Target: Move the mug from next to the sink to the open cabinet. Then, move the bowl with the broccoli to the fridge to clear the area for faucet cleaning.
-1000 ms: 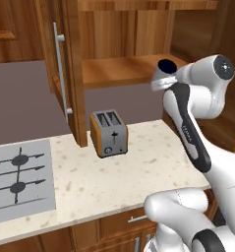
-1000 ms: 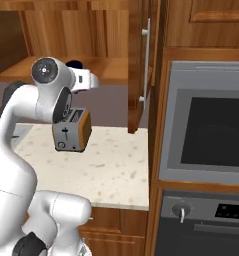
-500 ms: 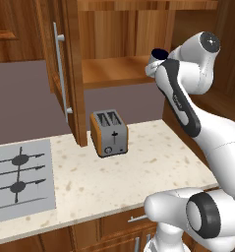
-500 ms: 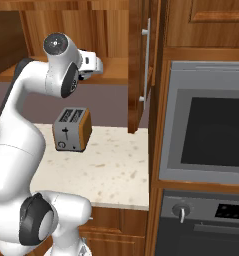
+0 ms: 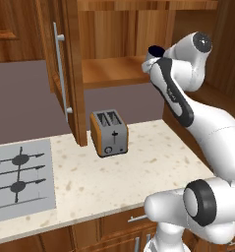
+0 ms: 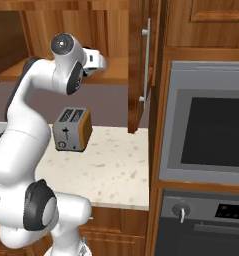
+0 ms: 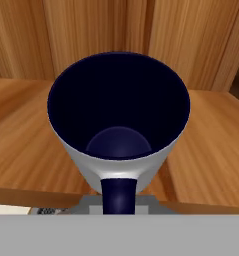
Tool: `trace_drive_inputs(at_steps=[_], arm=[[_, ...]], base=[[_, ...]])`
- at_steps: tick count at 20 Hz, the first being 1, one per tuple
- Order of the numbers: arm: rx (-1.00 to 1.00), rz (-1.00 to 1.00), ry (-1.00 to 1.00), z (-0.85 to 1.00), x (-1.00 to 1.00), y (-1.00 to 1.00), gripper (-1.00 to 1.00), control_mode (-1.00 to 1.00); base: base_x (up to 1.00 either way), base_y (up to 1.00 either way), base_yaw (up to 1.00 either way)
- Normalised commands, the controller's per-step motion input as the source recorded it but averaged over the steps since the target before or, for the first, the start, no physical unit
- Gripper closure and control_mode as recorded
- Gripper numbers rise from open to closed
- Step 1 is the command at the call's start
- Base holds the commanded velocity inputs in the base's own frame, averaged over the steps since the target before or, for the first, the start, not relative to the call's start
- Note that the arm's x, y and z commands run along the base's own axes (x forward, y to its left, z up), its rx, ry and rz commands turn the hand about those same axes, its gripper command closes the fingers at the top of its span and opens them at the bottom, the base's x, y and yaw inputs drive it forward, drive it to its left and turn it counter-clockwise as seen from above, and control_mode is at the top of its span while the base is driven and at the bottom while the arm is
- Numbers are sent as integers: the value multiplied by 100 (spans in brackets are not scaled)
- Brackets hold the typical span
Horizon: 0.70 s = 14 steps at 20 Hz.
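Domestic kitchen: speckled stone counter (image 5: pixel 138 162), gas hob (image 5: pixel 18 174), toaster (image 5: pixel 109 133), wooden wall cabinets (image 5: pixel 114 44), built-in oven (image 6: pixel 208 125).

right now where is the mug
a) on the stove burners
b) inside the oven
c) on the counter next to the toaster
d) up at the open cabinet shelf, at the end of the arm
d: the mug sits at the end of the raised arm by the open cabinet's wooden shelf, well above the toaster on the counter; the hand view looks into the mug with the shelf below it.
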Motion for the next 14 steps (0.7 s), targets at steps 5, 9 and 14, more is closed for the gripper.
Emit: trace_drive_inputs(at_steps=[5,9,14], arm=[[0,0,12,0,70,0,100,-100],[0,0,10,-10,44,0,100,-100],[0,0,2,-39,20,0,100,-100]], base=[[0,0,0],[0,0,0],[0,0,0]])
